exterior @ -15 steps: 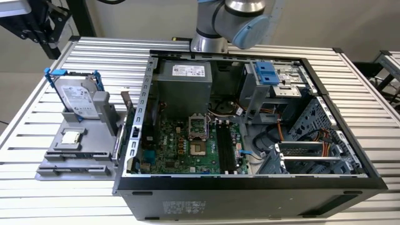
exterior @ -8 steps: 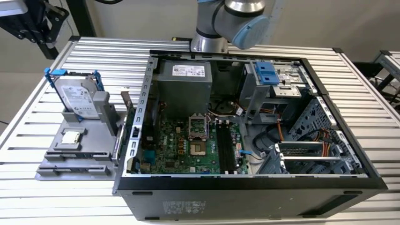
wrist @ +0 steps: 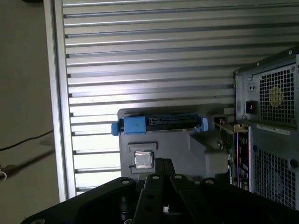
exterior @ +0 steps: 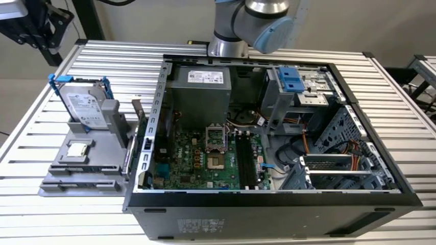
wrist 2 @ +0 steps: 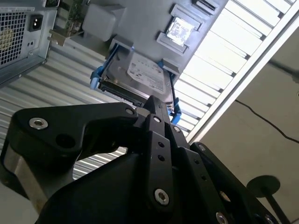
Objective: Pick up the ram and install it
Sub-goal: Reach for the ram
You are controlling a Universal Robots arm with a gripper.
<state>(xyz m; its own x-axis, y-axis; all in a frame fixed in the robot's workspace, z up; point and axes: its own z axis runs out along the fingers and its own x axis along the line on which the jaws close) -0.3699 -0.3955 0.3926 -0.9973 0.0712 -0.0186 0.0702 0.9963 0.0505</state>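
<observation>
Green ram (exterior: 141, 125) stands upright in grey holder (exterior: 75, 181) beside the case (exterior: 272, 212); claw's (wrist: 163, 167) state we cannot tell; we'd grip it squarely, mid-length.

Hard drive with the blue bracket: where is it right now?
In the exterior view the hard drive stands in the gray holder at the exterior view's left, beside the open computer case and next to the square chip.

The ram (exterior: 139, 118) is a thin, long green stick. It stands up on its edge just outside the open computer case (exterior: 272, 206), close to the case wall on the exterior view's left.
</observation>
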